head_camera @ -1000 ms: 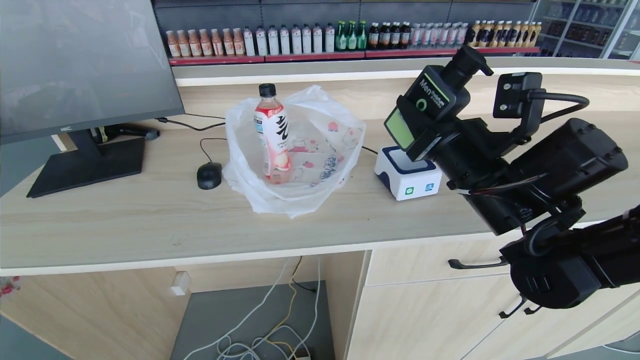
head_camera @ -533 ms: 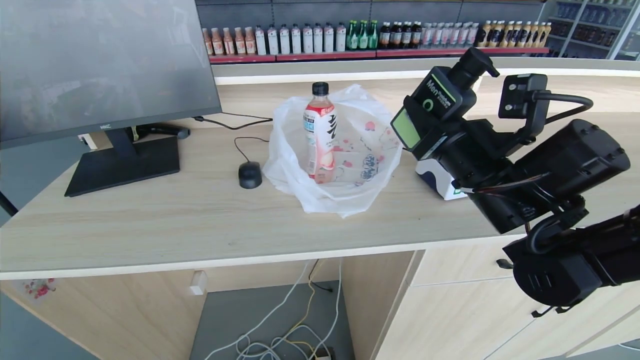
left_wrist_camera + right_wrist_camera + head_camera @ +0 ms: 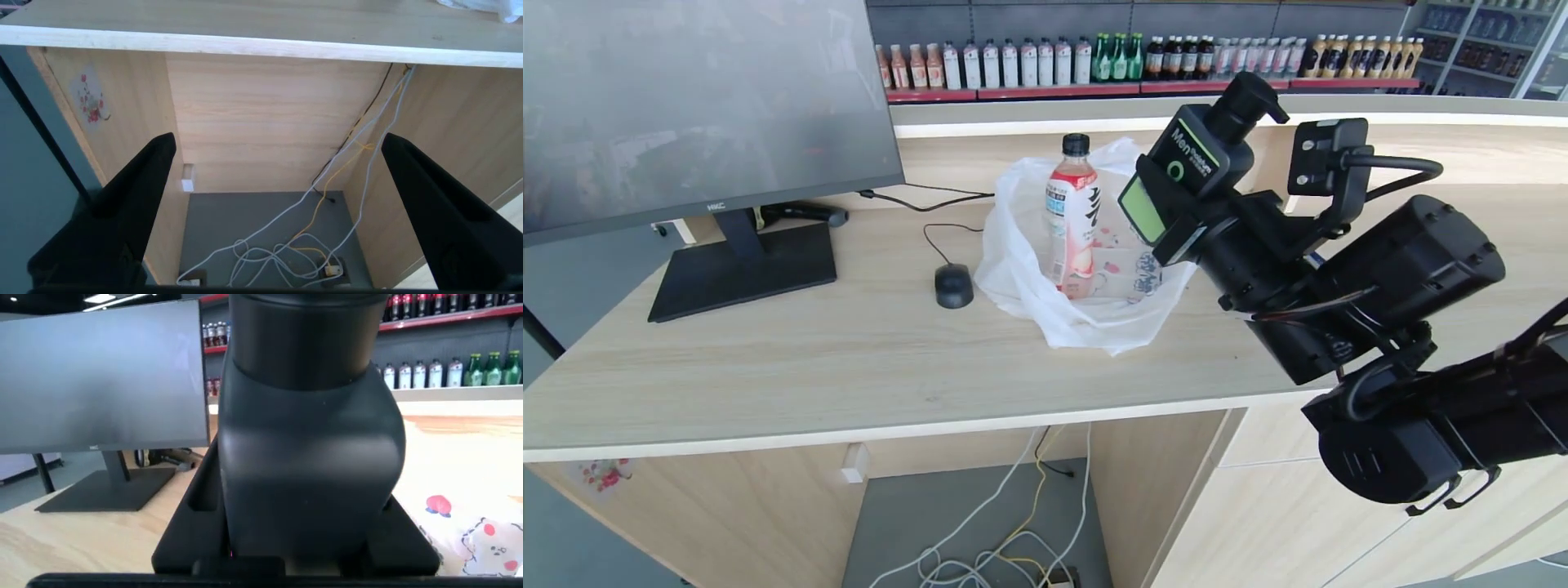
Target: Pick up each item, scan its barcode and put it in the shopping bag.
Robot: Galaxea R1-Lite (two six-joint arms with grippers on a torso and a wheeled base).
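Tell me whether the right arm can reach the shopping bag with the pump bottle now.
Probably yes. The right tool holds the pump bottle close by the open bag, with nothing seen between them; the drink bottle standing inside leaves room.

An upright bottle stands in the shopping bag, leaving open room on its right.

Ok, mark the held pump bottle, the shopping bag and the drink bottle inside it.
pump bottle (image 3: 1188, 167): head view, on its black body.
shopping bag (image 3: 1013, 261): head view, on its left wall.
drink bottle (image 3: 1070, 220): head view, on its label.
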